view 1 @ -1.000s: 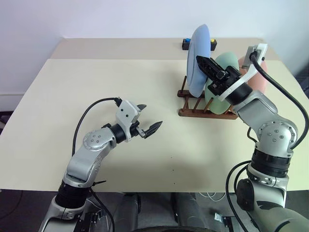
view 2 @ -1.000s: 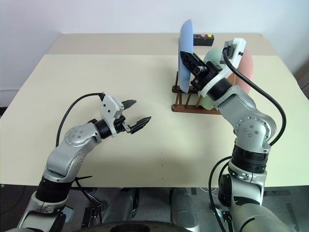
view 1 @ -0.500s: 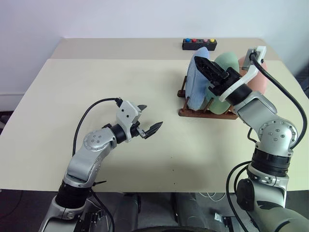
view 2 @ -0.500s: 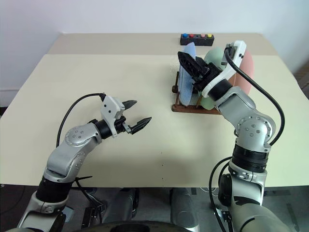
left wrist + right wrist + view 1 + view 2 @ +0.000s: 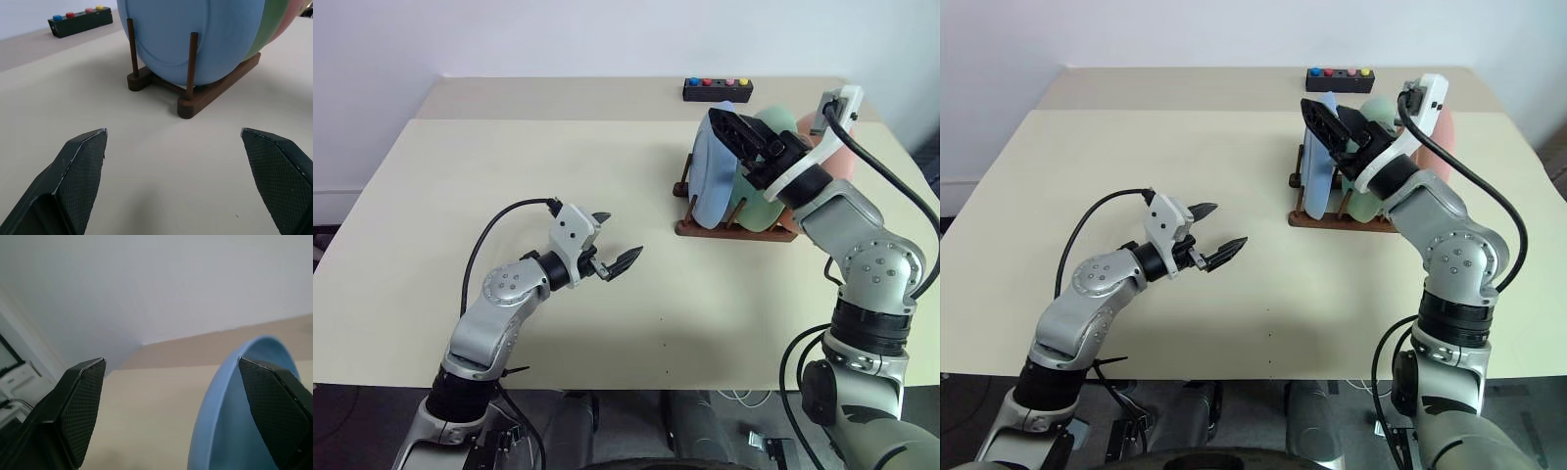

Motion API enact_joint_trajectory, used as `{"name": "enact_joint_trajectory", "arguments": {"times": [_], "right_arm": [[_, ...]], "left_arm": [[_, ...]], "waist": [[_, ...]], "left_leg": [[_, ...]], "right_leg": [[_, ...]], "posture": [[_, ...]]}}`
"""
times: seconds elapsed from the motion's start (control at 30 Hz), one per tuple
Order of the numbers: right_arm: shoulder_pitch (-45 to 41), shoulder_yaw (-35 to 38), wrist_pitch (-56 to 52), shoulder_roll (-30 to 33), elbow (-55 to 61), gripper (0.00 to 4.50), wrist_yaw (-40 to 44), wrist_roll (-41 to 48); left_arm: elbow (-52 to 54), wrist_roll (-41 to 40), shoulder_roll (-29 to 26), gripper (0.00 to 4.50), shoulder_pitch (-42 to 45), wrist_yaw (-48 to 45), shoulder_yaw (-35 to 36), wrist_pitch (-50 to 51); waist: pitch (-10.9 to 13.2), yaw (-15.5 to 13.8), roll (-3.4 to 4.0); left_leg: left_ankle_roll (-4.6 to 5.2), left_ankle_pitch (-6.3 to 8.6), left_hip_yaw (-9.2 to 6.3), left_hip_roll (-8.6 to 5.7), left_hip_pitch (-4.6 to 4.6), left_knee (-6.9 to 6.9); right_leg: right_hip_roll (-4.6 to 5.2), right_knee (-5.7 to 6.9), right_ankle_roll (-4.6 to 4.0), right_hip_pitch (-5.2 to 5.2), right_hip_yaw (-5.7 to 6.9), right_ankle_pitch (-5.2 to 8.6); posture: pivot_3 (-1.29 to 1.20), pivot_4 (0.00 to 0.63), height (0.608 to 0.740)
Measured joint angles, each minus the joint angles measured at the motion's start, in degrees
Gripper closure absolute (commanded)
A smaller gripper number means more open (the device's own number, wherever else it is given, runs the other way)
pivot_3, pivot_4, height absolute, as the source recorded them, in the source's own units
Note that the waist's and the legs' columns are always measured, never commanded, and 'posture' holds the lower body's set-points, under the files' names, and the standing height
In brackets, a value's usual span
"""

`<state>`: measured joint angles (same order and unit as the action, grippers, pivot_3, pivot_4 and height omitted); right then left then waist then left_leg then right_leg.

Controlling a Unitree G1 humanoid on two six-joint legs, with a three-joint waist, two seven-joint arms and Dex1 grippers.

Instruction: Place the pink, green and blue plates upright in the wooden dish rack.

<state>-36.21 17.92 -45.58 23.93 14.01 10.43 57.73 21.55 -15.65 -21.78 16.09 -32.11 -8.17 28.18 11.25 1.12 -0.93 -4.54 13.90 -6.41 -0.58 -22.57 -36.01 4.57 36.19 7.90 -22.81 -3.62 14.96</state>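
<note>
Beige table point(image 5: 509, 176), white wall point(image 5: 558, 39) behind; left claw point(image 5: 612, 243), right claw point(image 5: 736, 130) released.

plates: round light-blue plate point(image 5: 712, 171), pale-green plate point(image 5: 766, 201), apparently salmon-pink plate point(image 5: 844, 162)
rack: dark-brown wooden dish rack point(image 5: 215, 90)
table: plain cream tabletop point(image 5: 509, 186)

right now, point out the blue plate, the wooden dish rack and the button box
blue plate point(image 5: 713, 181), left eye view, middle of its face
wooden dish rack point(image 5: 219, 85), left wrist view, near base rail
button box point(image 5: 1339, 79), right eye view, its black body
</note>
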Motion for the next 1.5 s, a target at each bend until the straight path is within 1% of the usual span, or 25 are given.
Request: {"name": "enact_joint_trajectory", "arguments": {"times": [0.13,0.23,0.3,0.4,0.53,0.6,0.63,0.67,0.7,0.77,0.87,1.0,1.13,1.23,1.4,1.5], "right_arm": [[-0.04,-2.13,3.53,4.43,2.68,0.13,4.8,-5.26],[0.04,-2.5,5.93,6.27,4.48,0.13,7.97,-7.45],[1.71,-3.66,8.73,10.27,6.52,0.13,12.07,-10.86],[8.09,-3.73,14.58,17.13,9.59,0.13,20.71,-16.23],[19.22,-2.41,20.75,21.9,8.78,0.13,29.7,-21.66],[22.2,-1.39,23.36,22.51,8.18,0.13,32.04,-23.88],[24.59,-0.22,25.08,22.57,8.01,0.13,33.18,-24.78],[29.01,1.58,27.51,22.59,6.88,0.13,34.82,-26.11],[30.7,1.96,28.08,22.59,5.76,0.13,35.43,-26.82],[35.69,4.17,30.99,22.59,1.56,0.13,38.06,-28.36],[39.56,7.09,33.61,22.58,-4.48,0.13,40.3,-29.58],[41.01,7.88,35.91,21.94,-7.15,0.13,40.91,-30.61],[43.0,7.42,34.5,19.28,-3.94,0.13,41.17,-28.34],[43.58,7.29,33.86,19.14,-2.46,0.13,40.82,-28.1],[43.34,7.42,33.42,18.8,-1.97,0.13,39.44,-27.95],[41.35,8.14,32.23,18.84,-2.12,0.13,37.91,-27.43]], "left_arm": [[0.0,0.04,0.11,0.0,0.0,0.12,0.0,-0.02],[-0.01,0.08,0.39,0.0,0.03,0.19,0.01,-0.08],[-0.27,0.23,0.4,0.0,0.17,0.36,0.24,-0.53],[-2.25,1.69,-0.73,0.0,0.47,1.72,2.08,-2.38],[-5.04,2.73,-2.89,0.0,-0.09,3.06,6.23,-3.55],[-5.13,2.69,-3.19,0.0,-0.59,2.79,7.06,-4.15],[-5.07,2.68,-3.68,0.0,-1.37,2.48,7.25,-4.84],[-5.2,2.7,-4.83,0.0,-3.1,2.24,7.91,-5.26],[-5.45,2.73,-5.36,0.0,-4.08,2.25,8.64,-5.29],[-6.48,3.32,-5.72,0.0,-4.93,2.62,9.58,-5.29],[-6.52,3.78,-5.07,0.0,-5.26,3.0,9.55,-5.62],[-6.53,3.85,-4.42,0.0,-6.13,2.77,8.79,-6.25],[-6.95,3.86,-4.17,0.0,-7.17,2.21,8.37,-6.74],[-6.97,3.85,-4.06,0.0,-7.2,2.0,8.31,-6.74],[-8.05,3.89,-3.33,0.0,-6.19,1.62,6.98,-6.74],[-8.28,3.88,-2.85,0.0,-5.61,1.04,6.3,-6.74]], "waist": [[0.02,-0.03,0.03],[0.02,-0.06,0.03],[0.02,-0.19,0.03],[0.01,-0.37,-0.02],[0.01,-0.18,-0.01],[0.02,-0.1,0.01],[0.01,-0.2,-0.01],[0.0,-0.29,-0.02],[0.01,-0.29,-0.02],[0.01,-0.41,-0.01],[0.02,-0.47,-0.02],[0.01,0.11,0.02],[0.01,-0.18,0.03],[0.01,-0.39,0.02],[0.01,-0.39,0.02],[0.01,-0.25,0.02]], "left_leg": [[0.01,0.01,0.01,0.0,-0.03,0.01],[0.01,0.01,0.01,0.0,-0.03,0.0],[0.01,0.01,0.01,0.0,-0.05,0.01],[0.07,0.04,0.01,0.0,-0.05,-0.02],[0.08,0.05,0.07,0.01,-0.05,-0.04],[0.08,0.05,0.09,0.02,-0.01,-0.04],[0.08,0.05,0.08,0.03,0.0,-0.03],[0.1,0.06,0.08,0.03,0.01,0.0],[0.11,0.07,0.09,0.03,0.01,-0.01],[0.11,0.07,0.12,0.02,0.01,-0.09],[0.11,0.07,0.13,0.0,0.08,-0.2],[0.11,0.07,0.15,0.05,0.18,-0.11],[0.11,0.07,0.13,0.06,0.14,-0.08],[0.11,0.07,0.13,0.03,0.12,-0.17],[0.11,0.07,0.14,0.03,0.13,-0.16],[0.11,0.07,0.13,0.04,0.15,-0.13]], "right_leg": [[0.0,-0.05,0.01,-0.01,0.0,0.0],[0.0,-0.06,0.01,-0.01,0.0,0.0],[0.0,-0.08,0.01,-0.01,0.01,0.0],[0.0,-0.14,0.04,0.03,0.02,0.01],[0.02,-0.15,0.03,0.03,0.0,0.01],[0.02,-0.13,0.03,0.04,-0.01,0.01],[0.01,-0.13,0.03,0.06,-0.01,0.02],[0.01,-0.15,0.03,0.08,-0.01,0.02],[0.02,-0.15,0.03,0.08,-0.01,0.02],[0.04,-0.15,0.03,0.11,-0.02,0.02],[0.05,-0.18,-0.16,0.24,-0.04,0.12],[0.02,-0.14,-0.16,0.22,-0.06,0.12],[0.0,-0.14,-0.06,0.2,-0.06,0.08],[0.03,-0.17,-0.15,0.25,-0.06,0.12],[0.03,-0.17,-0.16,0.26,-0.06,0.13],[0.01,-0.15,-0.14,0.23,-0.06,0.12]], "posture": [[0.0,0.15,0.734],[0.0,0.15,0.734],[0.0,0.15,0.734],[0.0,0.15,0.734],[0.0,0.15,0.734],[0.0,0.15,0.734],[0.0,0.15,0.734],[0.0,0.15,0.734],[0.0,0.15,0.734],[0.0,0.15,0.734],[0.0,0.15,0.734],[0.0,0.15,0.734],[0.0,0.15,0.734],[0.0,0.15,0.734],[0.0,0.15,0.734],[0.0,0.15,0.734]]}}
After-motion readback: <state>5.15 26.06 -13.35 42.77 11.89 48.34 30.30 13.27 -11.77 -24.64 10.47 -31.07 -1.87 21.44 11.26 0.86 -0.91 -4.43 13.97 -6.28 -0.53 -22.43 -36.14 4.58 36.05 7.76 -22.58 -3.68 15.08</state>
